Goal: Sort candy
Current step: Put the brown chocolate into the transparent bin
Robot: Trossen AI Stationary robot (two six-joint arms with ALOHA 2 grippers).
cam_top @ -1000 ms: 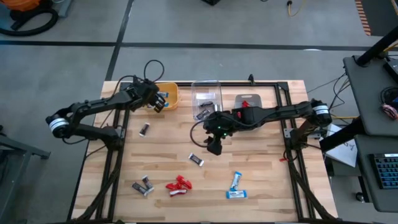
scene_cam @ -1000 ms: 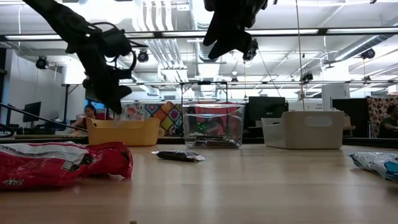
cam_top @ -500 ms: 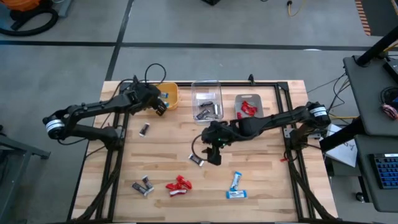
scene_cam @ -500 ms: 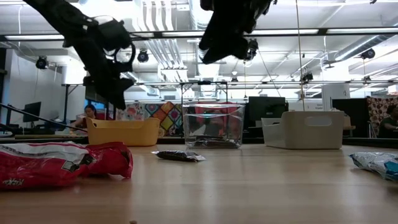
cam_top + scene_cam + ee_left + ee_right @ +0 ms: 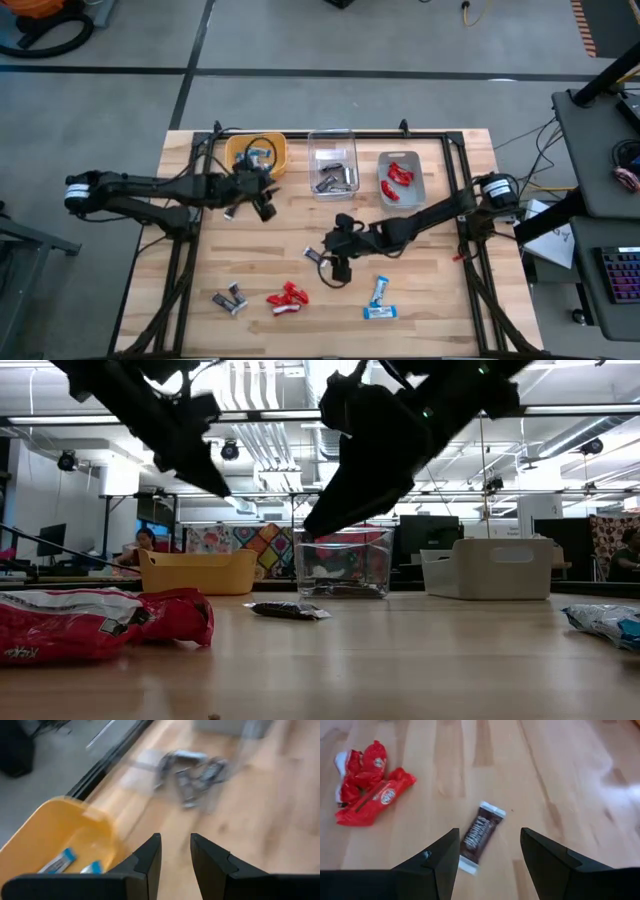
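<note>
Hovering low with the right gripper [image 5: 340,267], fingers about half open and gripping nothing. Straddling a dark brown candy [image 5: 479,836] that lies flat on the wood directly ahead, just short of the fingertips, with its long axis running roughly along the line of approach; probably lined up that way so the fingers can close across the narrow width of the wrapper. Needs a little more reach and descent before any squeeze.

Off to one side of that gripper, a small heap of red candy [image 5: 367,785], near but apart from the brown piece, far enough not to be caught in the same pinch. Farther out, on the near part of the table, two blue-and-white candies [image 5: 379,298] and a pair of brown ones [image 5: 231,299], all unsorted.

Beyond the gripper, toward the far edge: the clear bin [image 5: 331,134] with brown pieces inside, the likely home for this one, and the grey bin [image 5: 420,186] with red pieces.

Holding the left gripper [image 5: 175,837] above the wood just beside the yellow bin [image 5: 60,827], fingers parted by a narrow gap, empty. Blue-and-white candy [image 5: 62,859] lying inside that bin, which suggests a drop-off completed there.
</note>
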